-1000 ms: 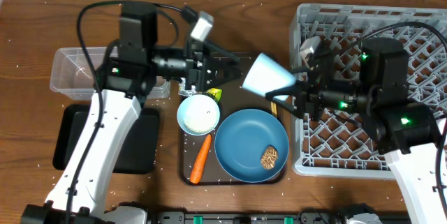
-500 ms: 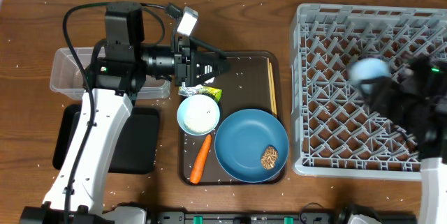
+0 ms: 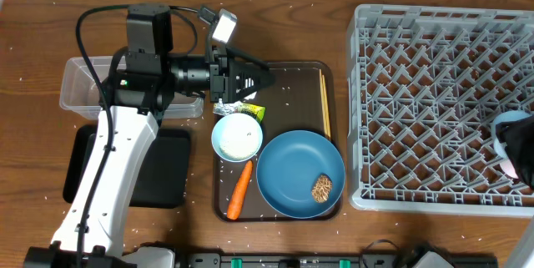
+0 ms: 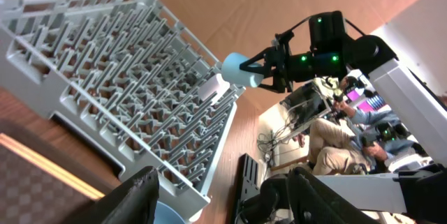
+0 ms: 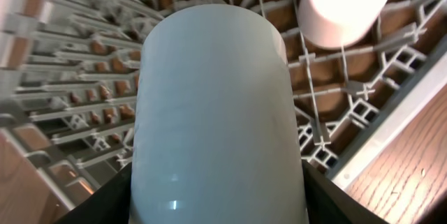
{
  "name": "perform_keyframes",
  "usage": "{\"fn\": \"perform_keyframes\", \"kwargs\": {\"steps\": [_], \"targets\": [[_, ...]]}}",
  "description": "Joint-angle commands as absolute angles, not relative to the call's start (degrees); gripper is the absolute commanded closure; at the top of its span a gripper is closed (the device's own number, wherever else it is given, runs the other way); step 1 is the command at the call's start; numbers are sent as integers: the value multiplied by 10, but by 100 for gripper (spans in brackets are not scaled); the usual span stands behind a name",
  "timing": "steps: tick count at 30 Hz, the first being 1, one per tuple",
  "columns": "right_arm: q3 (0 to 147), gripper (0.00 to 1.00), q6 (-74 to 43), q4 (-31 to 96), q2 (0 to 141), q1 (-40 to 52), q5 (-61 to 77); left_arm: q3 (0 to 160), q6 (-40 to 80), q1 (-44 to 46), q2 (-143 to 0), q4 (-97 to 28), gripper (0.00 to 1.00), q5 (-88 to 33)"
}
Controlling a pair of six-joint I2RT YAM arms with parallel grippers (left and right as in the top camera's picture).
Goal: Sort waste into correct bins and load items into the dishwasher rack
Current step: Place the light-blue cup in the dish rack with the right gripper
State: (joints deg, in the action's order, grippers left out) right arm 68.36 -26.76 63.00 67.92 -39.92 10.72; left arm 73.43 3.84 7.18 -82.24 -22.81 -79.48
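Wooden tabletop, dishwasher rack (image 3: 417, 17) at right: your right gripper (image 5: 218, 204) has carried the small light-blue cup (image 5: 220, 112) from over the brown serving tray (image 3: 288, 76) to the rack's near right corner. It is still clamped on the cup, so judge the lowering and the release left. Your left gripper (image 3: 254, 80) hovers parted and empty above the green-and-silver wrapper (image 3: 250, 111).

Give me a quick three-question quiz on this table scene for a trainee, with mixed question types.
1. True or false: the right tool holds the light-blue cup.
2. What lies on the blue plate? A carrot, B brown food lump, C chopsticks.
3. Fill in: the left tool has its jaws ___, with nothing between them.
Key: 1 true; 2 B; 3 open.
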Motion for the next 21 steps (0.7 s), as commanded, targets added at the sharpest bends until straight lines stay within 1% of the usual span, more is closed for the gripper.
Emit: {"fn": "perform_keyframes", "kwargs": {"steps": [1, 21], "targets": [[686, 48, -271, 636, 714, -405, 121, 734, 39, 70, -821, -238, 40, -773], [685, 46, -227, 694, 794, -405, 90, 733, 37, 70, -821, -265, 40, -753]]}}
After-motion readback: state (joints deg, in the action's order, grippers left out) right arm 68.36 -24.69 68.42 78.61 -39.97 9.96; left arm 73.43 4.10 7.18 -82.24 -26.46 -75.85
